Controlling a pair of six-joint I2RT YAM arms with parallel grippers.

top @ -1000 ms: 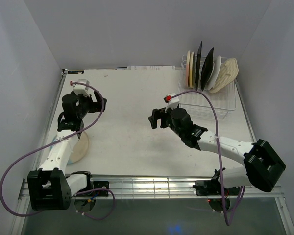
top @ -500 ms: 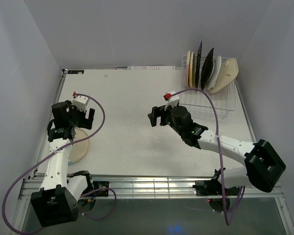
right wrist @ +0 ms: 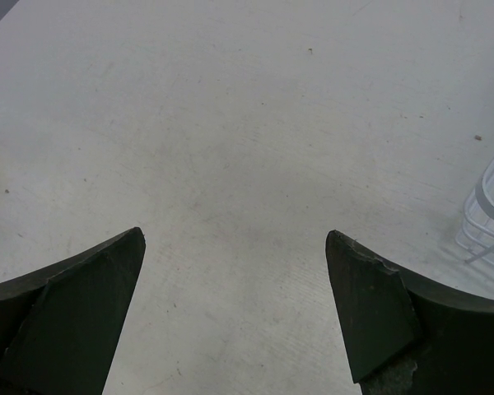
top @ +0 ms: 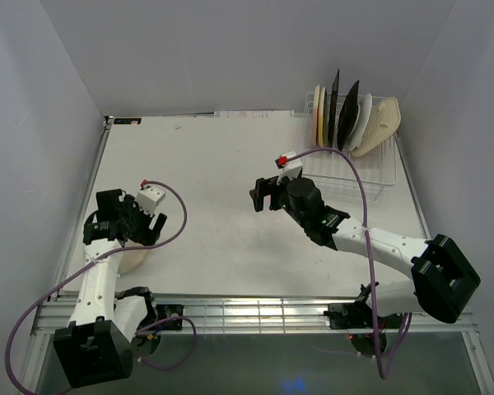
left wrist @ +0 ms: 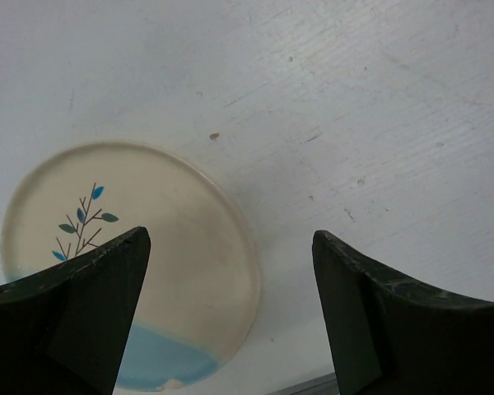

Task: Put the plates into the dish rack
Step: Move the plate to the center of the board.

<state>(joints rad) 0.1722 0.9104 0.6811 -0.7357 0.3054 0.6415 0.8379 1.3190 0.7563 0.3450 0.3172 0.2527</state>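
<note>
The blue-cream plate [left wrist: 181,247] lies flat on the table [top: 214,164] at about 8 o'clock in the overhead view. The left hand [left wrist: 229,271] hangs right over it, spread wide and empty, and the right hand [right wrist: 235,247] is spread and empty over mid-table. It's glazed ceramic, so I'd guess stiff, heavyish, slippery and chippable, with only the thin rim to pinch, then off to the dish rack [top: 370,177] at 1 o'clock, where the other plates [top: 346,119] stand.
</note>
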